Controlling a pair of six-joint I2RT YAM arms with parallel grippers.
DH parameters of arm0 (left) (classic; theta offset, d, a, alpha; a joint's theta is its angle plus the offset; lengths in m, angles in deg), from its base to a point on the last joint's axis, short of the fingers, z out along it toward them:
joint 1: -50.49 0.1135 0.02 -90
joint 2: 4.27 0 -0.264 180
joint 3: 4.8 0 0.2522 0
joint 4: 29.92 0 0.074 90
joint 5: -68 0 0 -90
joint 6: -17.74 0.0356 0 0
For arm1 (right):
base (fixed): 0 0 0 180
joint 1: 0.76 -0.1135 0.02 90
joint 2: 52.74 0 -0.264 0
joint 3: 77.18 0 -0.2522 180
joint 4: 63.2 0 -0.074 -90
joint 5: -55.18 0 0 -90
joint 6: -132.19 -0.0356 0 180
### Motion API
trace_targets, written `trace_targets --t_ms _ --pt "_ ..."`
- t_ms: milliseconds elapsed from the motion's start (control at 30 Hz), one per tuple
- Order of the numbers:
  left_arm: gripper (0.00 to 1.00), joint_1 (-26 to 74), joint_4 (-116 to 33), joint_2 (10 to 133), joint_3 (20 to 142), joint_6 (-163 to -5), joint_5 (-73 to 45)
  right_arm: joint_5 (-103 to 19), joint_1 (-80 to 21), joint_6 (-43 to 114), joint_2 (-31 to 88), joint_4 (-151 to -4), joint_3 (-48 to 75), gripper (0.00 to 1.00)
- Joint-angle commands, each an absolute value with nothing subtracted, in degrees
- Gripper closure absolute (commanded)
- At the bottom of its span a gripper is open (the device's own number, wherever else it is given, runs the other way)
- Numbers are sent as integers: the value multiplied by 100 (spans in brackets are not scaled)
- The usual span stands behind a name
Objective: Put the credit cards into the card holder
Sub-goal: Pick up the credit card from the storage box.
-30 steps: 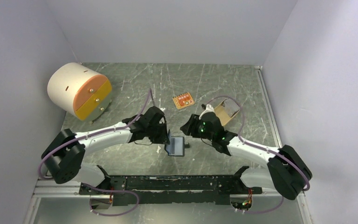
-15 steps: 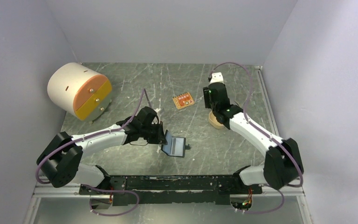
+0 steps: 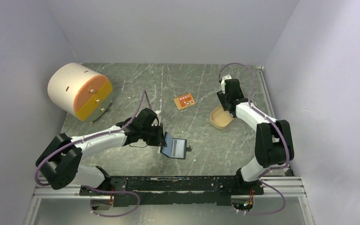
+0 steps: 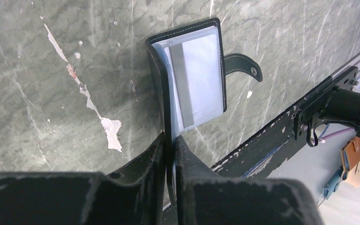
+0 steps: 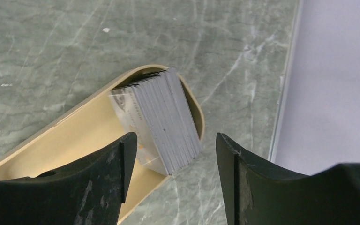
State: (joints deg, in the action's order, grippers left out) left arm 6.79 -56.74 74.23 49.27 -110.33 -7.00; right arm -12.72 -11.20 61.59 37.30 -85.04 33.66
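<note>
The left gripper [image 4: 169, 140] is clamped on the open card holder [image 4: 197, 79], near centre; the right gripper [image 5: 174, 138] hangs spread over the credit cards [image 5: 161, 117] stacked in the tan tray [image 5: 75, 140], far right. Packed so tightly, several might lift together

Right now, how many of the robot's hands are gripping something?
1. The left hand is shut on the card holder, at its raised flap; the right hand hangs open over the credit cards in the tan tray, gripping nothing.
</note>
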Motion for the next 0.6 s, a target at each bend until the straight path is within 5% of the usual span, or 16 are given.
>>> trace_targets --t_ms 0,567 --pt "84 681 -5682 7256 4803 -10950 -604 -1685 -1069 6506 3955 -8578 3249 33" --pt "85 672 -5766 7182 4763 -10893 -522 -1006 -1060 6773 4583 -8335 3035 31"
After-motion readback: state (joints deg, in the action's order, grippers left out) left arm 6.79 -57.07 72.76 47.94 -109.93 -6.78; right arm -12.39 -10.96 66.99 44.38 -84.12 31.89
